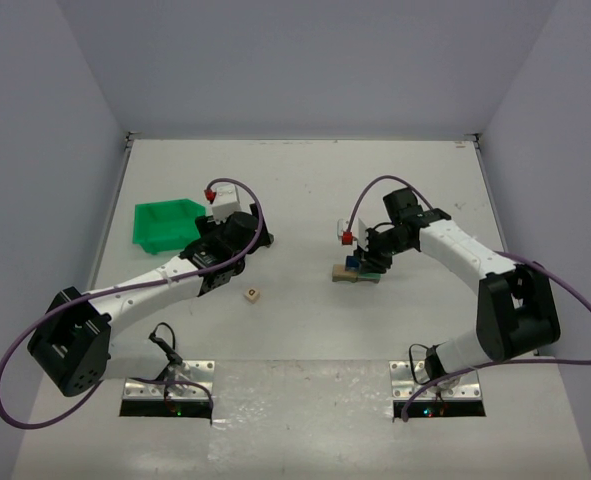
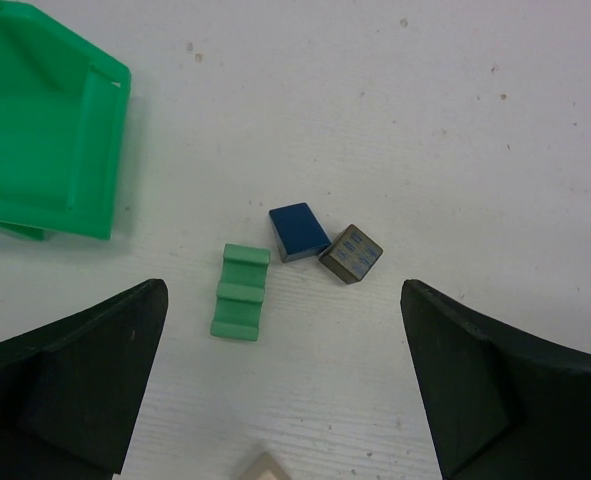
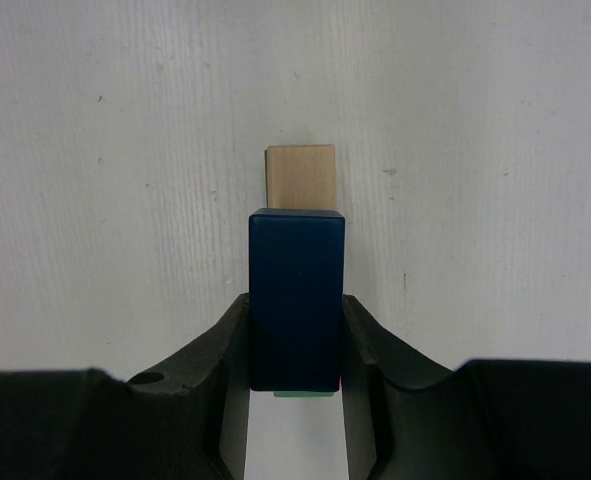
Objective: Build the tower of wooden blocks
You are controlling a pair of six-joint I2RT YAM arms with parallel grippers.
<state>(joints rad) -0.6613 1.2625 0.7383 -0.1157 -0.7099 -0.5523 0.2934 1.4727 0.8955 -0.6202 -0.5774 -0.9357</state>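
Wood block tower (image 1: 353,270) seems to sit just under the right fingers (image 3: 215,350), which squeeze a blue block (image 3: 295,300) to set it on top. Left fingers (image 2: 85,370) are wide open.

small wood block tower (image 1: 350,270), tan and green side by side as base, blue topmost
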